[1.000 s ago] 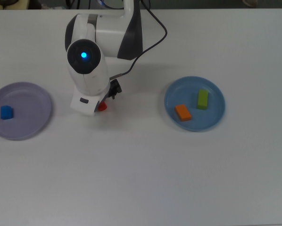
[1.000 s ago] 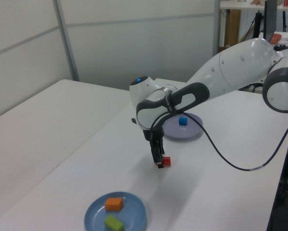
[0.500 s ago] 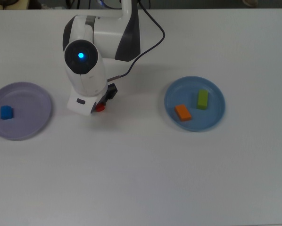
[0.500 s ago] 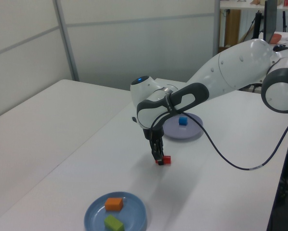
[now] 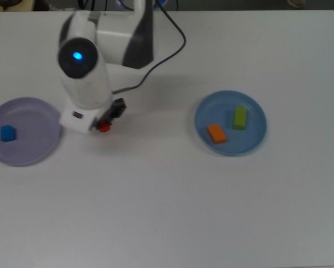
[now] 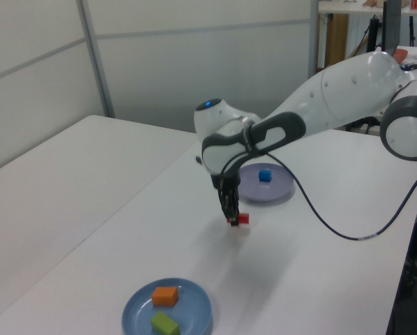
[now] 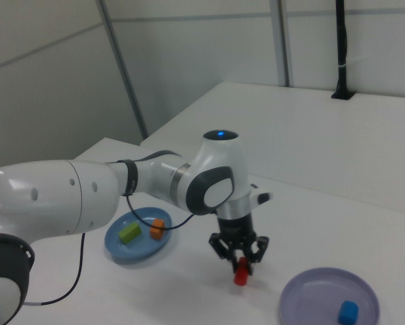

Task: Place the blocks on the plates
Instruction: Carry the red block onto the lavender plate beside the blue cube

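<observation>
Left view shows you the red cylinder (image 6: 243, 218) hanging between the fingertips of the gripper (image 6: 233, 219), lifted clear of the white table (image 6: 90, 181), with a faint shadow under it. It is a small, solid toy block, so I judge it to be light and stiff, not fragile. Its round side is probably a little slippery, and the fingers should press on two opposite sides near the middle of its length, so that it cannot roll out. In the right view you see the red cylinder (image 7: 241, 273) lying on its side in the gripper (image 7: 240, 261), and the fingers are closed across its round sides with only the width of the block between them. One end sticks out sideways from the fingertips.

In the top view the red cylinder (image 5: 104, 127) is just beside the rim of the lavender plate (image 5: 38, 148), on the top view's right of it, but not yet over it. The blue cube (image 5: 8, 133) already lies on this plate. The blue plate (image 5: 251, 103) is well apart, on the top view's right, and it carries the orange block (image 5: 216, 133) and the green block (image 5: 240, 118).

So three blocks are placed, and this one is the last. You need only a short carry to the lavender plate, and a low release is better, because I think a cylinder can tip and roll if it drops.
</observation>
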Controlling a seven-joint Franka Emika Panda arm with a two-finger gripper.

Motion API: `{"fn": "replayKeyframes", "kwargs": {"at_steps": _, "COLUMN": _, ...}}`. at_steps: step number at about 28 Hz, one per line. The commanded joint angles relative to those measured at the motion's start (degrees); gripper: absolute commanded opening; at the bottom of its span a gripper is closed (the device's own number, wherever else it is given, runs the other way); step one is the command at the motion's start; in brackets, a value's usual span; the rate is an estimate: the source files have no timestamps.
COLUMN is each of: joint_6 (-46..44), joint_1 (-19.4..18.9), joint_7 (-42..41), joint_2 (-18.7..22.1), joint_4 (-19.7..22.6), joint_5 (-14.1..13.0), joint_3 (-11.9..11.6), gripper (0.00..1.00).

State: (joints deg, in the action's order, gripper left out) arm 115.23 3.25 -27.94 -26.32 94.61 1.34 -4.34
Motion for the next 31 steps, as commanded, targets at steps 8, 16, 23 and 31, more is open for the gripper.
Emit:
{"fn": "replayKeyframes", "kwargs": {"at_steps": 8, "joint_6": 3.06, "joint_1": 10.28, "joint_7": -4.85, "joint_2": -0.92, "joint_4": -4.79, "joint_5": 0.42, "joint_3": -0.40, "gripper": 0.00}}
{"fn": "replayKeyframes", "kwargs": {"at_steps": 16, "joint_6": 10.98, "joint_1": 13.27, "joint_7": -4.67, "joint_2": -4.00, "joint_4": -4.79, "joint_5": 0.51, "joint_3": -0.49, "gripper": 0.00}}
{"fn": "replayKeyframes", "kwargs": {"at_steps": 23, "joint_6": 11.16, "joint_1": 14.50, "joint_7": -4.67, "joint_2": -4.71, "joint_4": -4.79, "joint_5": 0.42, "joint_3": -0.40, "gripper": 0.12}}
{"fn": "replayKeyframes", "kwargs": {"at_steps": 31, "joint_6": 11.16, "joint_1": 14.59, "joint_7": -4.14, "joint_2": -4.71, "joint_4": -4.53, "joint_5": 0.42, "joint_3": -0.49, "gripper": 0.81}}
